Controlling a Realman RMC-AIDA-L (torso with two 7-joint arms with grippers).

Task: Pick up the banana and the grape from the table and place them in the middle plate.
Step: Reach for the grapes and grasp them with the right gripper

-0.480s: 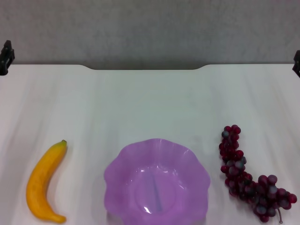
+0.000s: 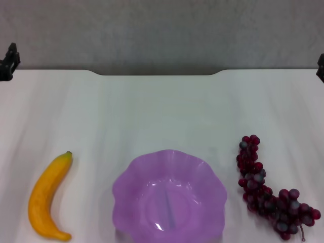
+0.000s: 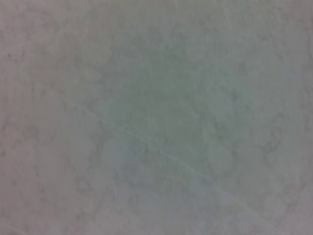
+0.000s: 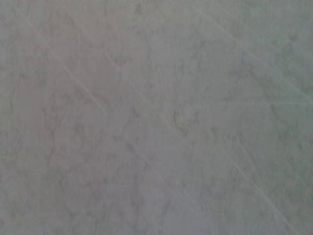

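Head view: curved yellow banana (green-tipped) left of purple plate.

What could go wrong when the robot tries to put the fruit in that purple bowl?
The grape is a long, loose bunch, so it might dangle or snag the wavy rim of the middle plate. The banana is smooth and curved and may slip or roll in a pinch. Both lie near the table's near edge.
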